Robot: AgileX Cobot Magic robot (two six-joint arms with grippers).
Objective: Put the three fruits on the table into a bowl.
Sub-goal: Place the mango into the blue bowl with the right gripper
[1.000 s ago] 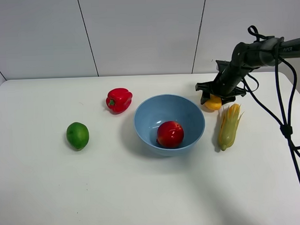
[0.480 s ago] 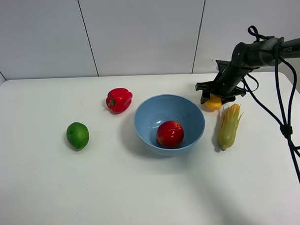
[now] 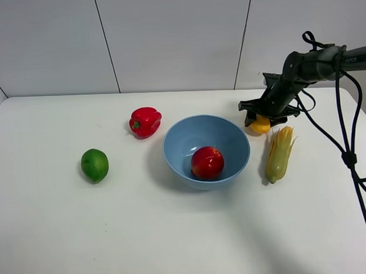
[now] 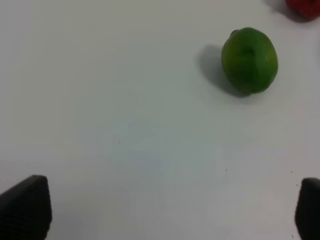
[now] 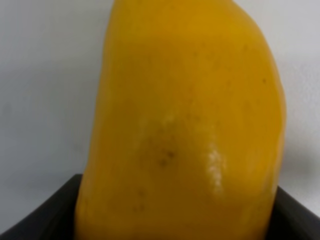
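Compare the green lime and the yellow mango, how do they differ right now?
The lime is round and green; the mango is oblong and yellow-orange. The lime lies free, left of the bowl; the mango sits right of it, between the jaws of the right gripper. Both are outside the bowl.

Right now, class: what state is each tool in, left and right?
Left tool: open, holding nothing.
Right tool: closed on the mango.
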